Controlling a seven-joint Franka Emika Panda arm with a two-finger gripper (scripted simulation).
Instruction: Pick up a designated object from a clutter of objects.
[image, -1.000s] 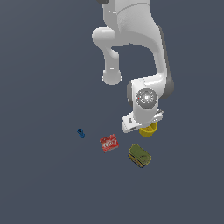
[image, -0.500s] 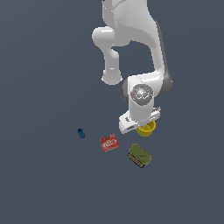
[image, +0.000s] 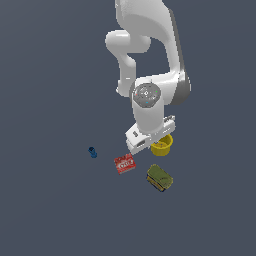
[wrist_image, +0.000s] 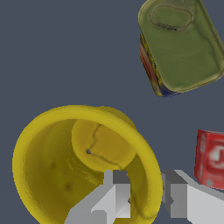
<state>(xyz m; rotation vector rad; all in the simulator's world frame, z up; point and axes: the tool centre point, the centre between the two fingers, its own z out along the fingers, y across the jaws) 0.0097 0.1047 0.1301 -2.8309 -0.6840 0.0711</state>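
Note:
The yellow cup (image: 163, 145) stands open side up just to the exterior view's right of the red box. In the wrist view the yellow cup (wrist_image: 65, 175) fills the lower left. My gripper (wrist_image: 146, 177) is shut on its thin wall, with one finger inside the cup and one outside. In the exterior view the gripper (image: 156, 140) is mostly hidden under the white hand, right over the cup's rim.
A red flat box with a white label (image: 124, 163) (wrist_image: 212, 159) lies beside the cup. An olive-green rounded block (image: 159, 177) (wrist_image: 181, 43) lies just past it. A tiny blue cylinder (image: 92, 152) sits further to the exterior view's left. The floor is plain dark grey.
The hand has moved up and to the exterior view's left, and the yellow cup has shifted with it. The red box, green block and blue piece have not moved.

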